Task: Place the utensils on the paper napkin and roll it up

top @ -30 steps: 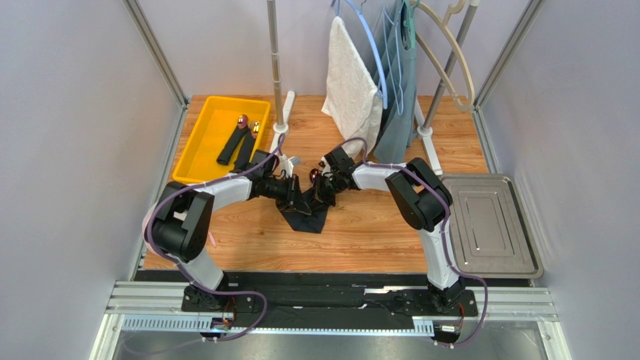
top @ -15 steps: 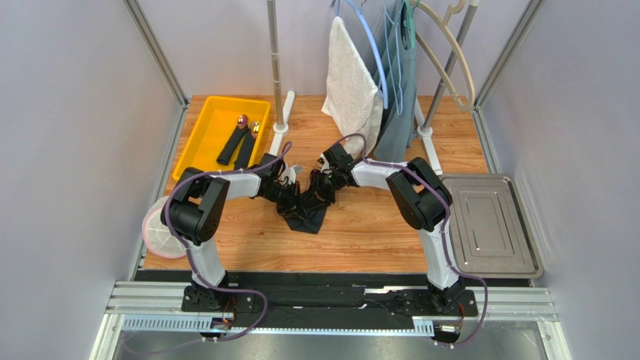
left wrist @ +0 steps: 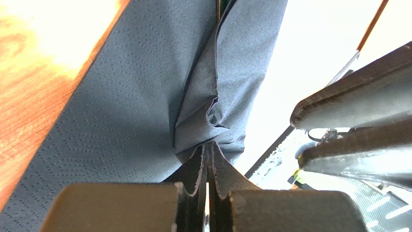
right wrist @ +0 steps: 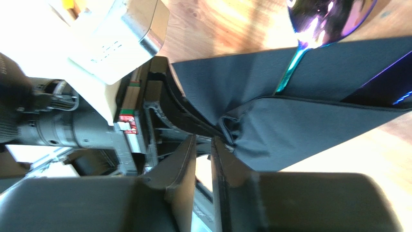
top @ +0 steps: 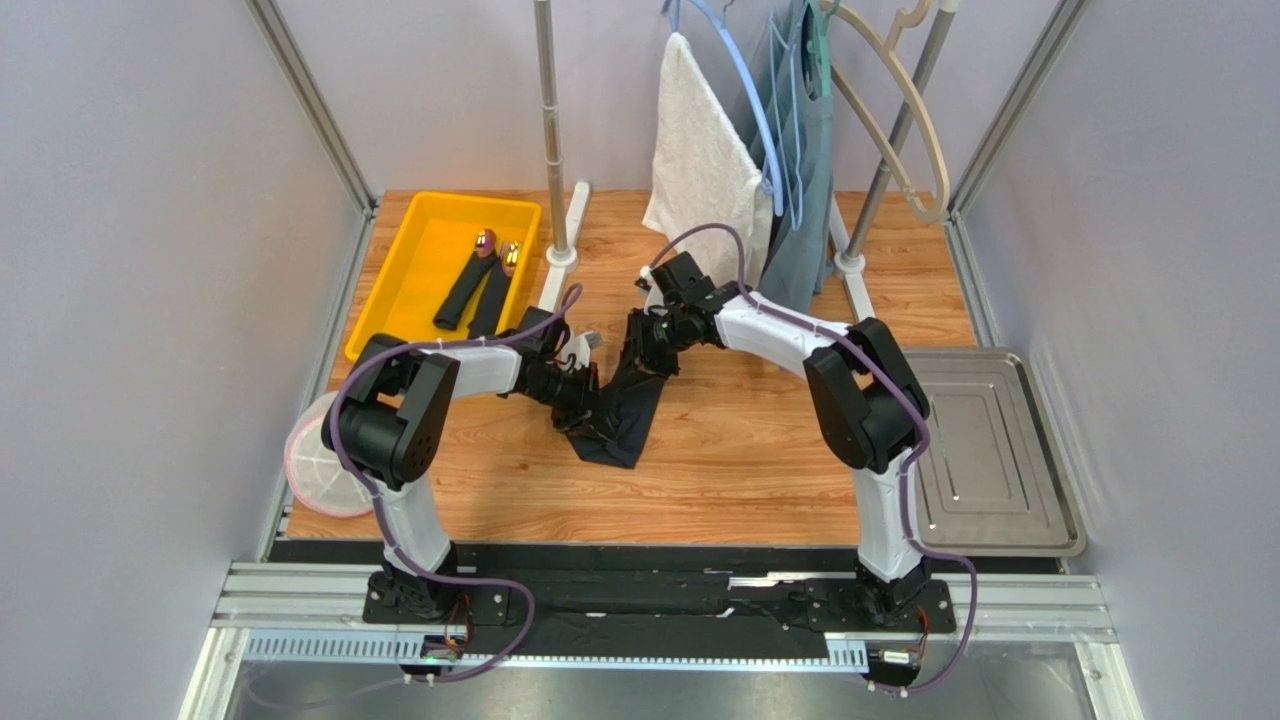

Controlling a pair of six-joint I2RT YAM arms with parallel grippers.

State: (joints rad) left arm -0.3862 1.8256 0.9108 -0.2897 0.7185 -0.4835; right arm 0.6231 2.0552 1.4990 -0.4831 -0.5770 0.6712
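Note:
The black paper napkin [top: 619, 413] lies folded on the wooden table between my two grippers. My left gripper [top: 583, 393] is shut on a bunched fold of the napkin [left wrist: 145, 96], pinched at its fingertips [left wrist: 209, 152]. My right gripper [top: 651, 345] stands just beyond the napkin, jaws a narrow gap apart with nothing between them [right wrist: 204, 142]. A spoon with an iridescent purple-gold head [right wrist: 329, 19] pokes out from under the napkin fold [right wrist: 309, 130], its stem tucked inside. A thin blue edge [right wrist: 397, 99] shows in the fold. Two sets of utensils [top: 473, 285] rolled in dark napkins lie in the yellow bin [top: 394, 308].
A white towel [top: 699, 165] and a grey-blue garment [top: 796, 180] hang on racks at the back. A rack pole and its base [top: 559, 255] stand beside the bin. A metal tray [top: 977, 450] sits at the right. A white round object [top: 319, 458] is at the left edge.
My right gripper has drawn back from the napkin toward the far side. My left arm shifted its elbow and still pinches the napkin, which now stretches further toward the right gripper.

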